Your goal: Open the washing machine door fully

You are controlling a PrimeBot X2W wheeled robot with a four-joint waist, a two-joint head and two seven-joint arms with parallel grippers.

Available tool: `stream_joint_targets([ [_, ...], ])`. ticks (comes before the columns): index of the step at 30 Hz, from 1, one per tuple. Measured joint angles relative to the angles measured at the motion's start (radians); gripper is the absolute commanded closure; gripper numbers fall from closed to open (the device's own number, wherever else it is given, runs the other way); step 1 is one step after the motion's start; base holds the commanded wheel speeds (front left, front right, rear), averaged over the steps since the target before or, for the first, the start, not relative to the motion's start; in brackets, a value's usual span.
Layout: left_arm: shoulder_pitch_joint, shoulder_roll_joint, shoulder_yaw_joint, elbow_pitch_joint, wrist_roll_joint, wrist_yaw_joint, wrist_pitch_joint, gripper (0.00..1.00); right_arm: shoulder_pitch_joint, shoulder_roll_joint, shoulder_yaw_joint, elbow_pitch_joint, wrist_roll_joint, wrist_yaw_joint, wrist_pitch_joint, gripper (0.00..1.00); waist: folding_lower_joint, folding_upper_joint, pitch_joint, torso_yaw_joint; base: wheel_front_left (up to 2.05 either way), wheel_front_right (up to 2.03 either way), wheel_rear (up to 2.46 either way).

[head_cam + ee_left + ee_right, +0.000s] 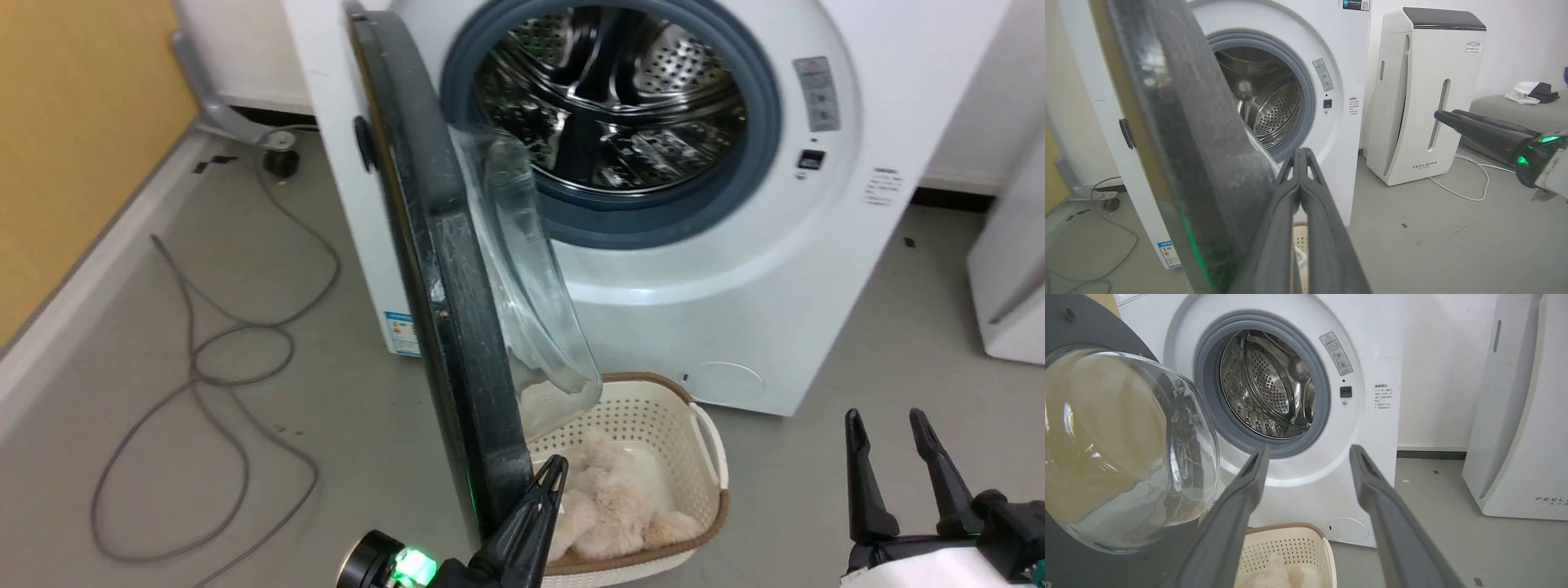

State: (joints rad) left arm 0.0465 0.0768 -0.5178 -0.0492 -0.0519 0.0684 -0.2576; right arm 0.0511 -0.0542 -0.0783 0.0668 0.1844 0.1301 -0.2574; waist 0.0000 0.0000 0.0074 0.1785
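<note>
The white washing machine (735, 269) faces me with its steel drum (612, 90) exposed. Its door (441, 269) stands swung out on the left hinge, edge-on to me, the clear glass bowl (531, 269) bulging to the right. My left gripper (557, 467) is shut with nothing in it, its tip right beside the door's lower rim on the inner side; contact cannot be told. In the left wrist view the shut left gripper (1300, 153) lies along the black door rim (1188, 122). My right gripper (886, 420) is open, apart from the door; the right gripper (1308, 453) points at the machine front.
A cream laundry basket (653, 400) holding fluffy pale cloth sits on the floor under the door's glass bowl. A grey cable (196, 367) loops on the floor at left by the yellow wall (73, 122). A white slanted appliance (1425, 102) stands right of the machine.
</note>
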Motion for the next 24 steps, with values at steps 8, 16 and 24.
stream_joint_targets([
  [8, 0.026, -0.003, 0.006, -0.012, 0.0, -0.002, 0.0, 1.0, 0.0, 0.0, 0.006, 0.001, 0.0, 0.0, 0.0, 0.0, 0.0, 0.0, -0.007, 0.073, 0.0, 0.0, 0.0],
  [16, 0.035, -0.002, 0.048, -0.011, 0.004, -0.005, -0.007, 1.0, 0.0, 0.001, 0.012, 0.001, 0.0, 0.0, 0.0, 0.0, 0.0, 0.0, -0.005, 0.162, 0.0, 0.0, 0.0],
  [24, 0.039, 0.007, 0.136, -0.01, -0.003, 0.02, -0.006, 1.0, 0.0, 0.001, 0.012, 0.0, 0.0, 0.0, 0.0, 0.0, 0.0, 0.0, 0.01, 0.212, 0.0, 0.0, 0.0],
])
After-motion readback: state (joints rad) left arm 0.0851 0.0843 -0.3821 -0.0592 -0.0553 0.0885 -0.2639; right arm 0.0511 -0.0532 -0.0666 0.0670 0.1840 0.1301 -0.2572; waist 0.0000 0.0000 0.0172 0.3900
